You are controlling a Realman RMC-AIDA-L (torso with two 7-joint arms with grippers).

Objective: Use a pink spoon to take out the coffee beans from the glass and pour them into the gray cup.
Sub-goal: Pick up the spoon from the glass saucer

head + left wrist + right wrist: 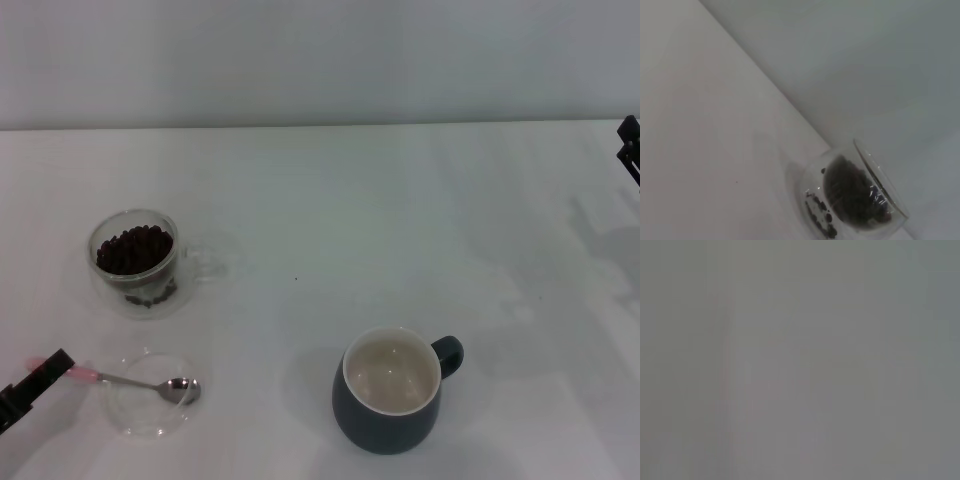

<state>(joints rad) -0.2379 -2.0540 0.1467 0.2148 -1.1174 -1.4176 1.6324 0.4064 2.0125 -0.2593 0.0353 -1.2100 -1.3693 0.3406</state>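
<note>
dark coffee beans [134,250] fill glass [137,262]; gray cup [390,391] empty.

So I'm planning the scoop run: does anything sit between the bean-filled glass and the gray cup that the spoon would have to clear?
Nothing visible does. Bare white table lies between the clear double-walled glass mug of dark coffee beans and the rounded dark gray-blue ceramic mug. The pink-handled metal spoon is in the left gripper, over a flat clear dish, off that line.

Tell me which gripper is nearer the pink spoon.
Left. The left gripper is at the pink spoon handle's end; the right gripper sits at the table's far right edge.
</note>
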